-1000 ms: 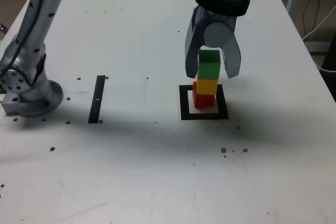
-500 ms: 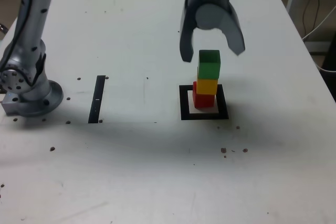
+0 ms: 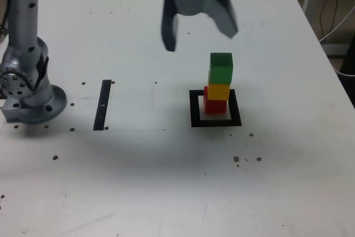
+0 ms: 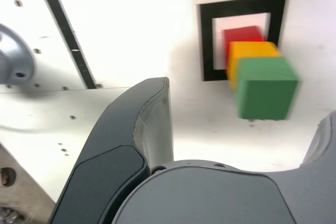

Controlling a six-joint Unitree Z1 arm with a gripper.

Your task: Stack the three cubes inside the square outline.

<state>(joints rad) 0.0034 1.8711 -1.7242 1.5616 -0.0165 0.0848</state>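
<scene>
Three cubes stand in one column right of centre in the exterior view: the red cube [image 3: 214, 104] at the bottom, the yellow cube [image 3: 218, 91] on it, and the green cube [image 3: 221, 67] on top. The red one rests inside the square outline [image 3: 194, 109], on its white middle, nearer the upper edge of the frame mark than the lower. The column is not quite plumb; each higher block sits a little toward the exterior view's right of the one below, and the wrist view shows the same stepwise offset, with the green cube [image 4: 264, 87] overhanging the yellow cube [image 4: 247, 51].

Up at the top of the exterior view, the claw [image 3: 197, 26] hangs above the table [image 3: 166, 181], to the upper left of the stack and clear of it. Its jaws stand spread wide with nothing between them, and neither touches a block.

Judging by this layout, the stacking itself looks finished and the step in hand is the retreat after the last release. What remains calls only for carrying the arm away without swinging a jaw back toward the tower, since the slight lean leaves the top block least secure. The narrow black strip [image 3: 102, 104] at left centre plays no part.
</scene>
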